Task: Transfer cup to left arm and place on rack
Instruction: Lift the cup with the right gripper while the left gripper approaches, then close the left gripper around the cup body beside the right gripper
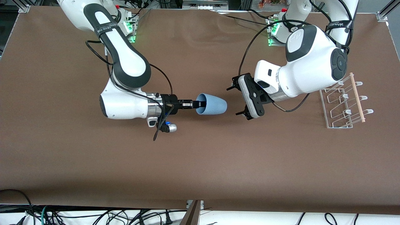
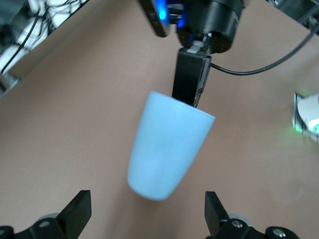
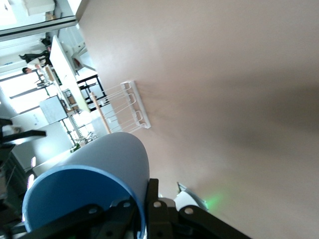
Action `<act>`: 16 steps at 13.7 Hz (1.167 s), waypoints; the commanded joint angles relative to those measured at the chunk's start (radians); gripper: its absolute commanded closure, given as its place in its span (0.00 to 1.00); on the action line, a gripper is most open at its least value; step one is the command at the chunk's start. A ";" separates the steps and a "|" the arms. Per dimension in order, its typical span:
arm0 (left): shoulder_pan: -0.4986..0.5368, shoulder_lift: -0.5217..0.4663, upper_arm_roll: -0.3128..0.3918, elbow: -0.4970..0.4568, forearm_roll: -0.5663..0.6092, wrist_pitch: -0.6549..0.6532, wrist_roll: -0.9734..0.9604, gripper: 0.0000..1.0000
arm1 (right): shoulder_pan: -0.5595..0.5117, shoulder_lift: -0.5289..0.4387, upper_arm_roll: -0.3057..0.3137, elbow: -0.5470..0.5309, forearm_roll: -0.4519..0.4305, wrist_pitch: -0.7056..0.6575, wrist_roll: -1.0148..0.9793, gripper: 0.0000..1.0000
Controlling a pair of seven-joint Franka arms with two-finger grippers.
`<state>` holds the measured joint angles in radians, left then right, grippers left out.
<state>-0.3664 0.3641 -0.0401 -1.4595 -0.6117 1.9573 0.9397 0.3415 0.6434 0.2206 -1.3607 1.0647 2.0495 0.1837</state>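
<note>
Right tool (image 1: 194,104) pinches cup (image 1: 212,104) rim, held sideways over mid-table | left tool (image 1: 240,100) spread wide, facing its base | light, stiff, slick plastic: you grip mid-body | rack (image 1: 343,103) waits.

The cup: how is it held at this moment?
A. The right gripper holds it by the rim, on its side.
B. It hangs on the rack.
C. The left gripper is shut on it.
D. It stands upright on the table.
A: the right gripper pinches the rim of the cup, which lies sideways in the air with its base toward the open left gripper.
</note>
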 commanded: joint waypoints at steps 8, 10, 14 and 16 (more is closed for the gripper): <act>-0.040 0.007 -0.006 -0.071 -0.079 0.064 0.247 0.00 | 0.017 0.016 0.006 0.061 0.041 0.001 0.076 1.00; -0.042 0.007 -0.006 -0.071 -0.079 0.074 0.284 0.41 | 0.024 0.016 0.006 0.064 0.041 0.003 0.077 1.00; -0.036 0.007 -0.004 -0.065 -0.063 0.072 0.286 1.00 | 0.028 0.015 0.005 0.064 0.041 0.005 0.077 1.00; -0.026 0.004 0.000 -0.064 -0.062 0.063 0.289 1.00 | 0.027 0.013 0.003 0.066 0.038 0.003 0.076 0.01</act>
<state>-0.4011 0.3905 -0.0457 -1.5025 -0.6611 2.0230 1.1905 0.3599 0.6438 0.2220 -1.3295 1.0871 2.0528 0.2462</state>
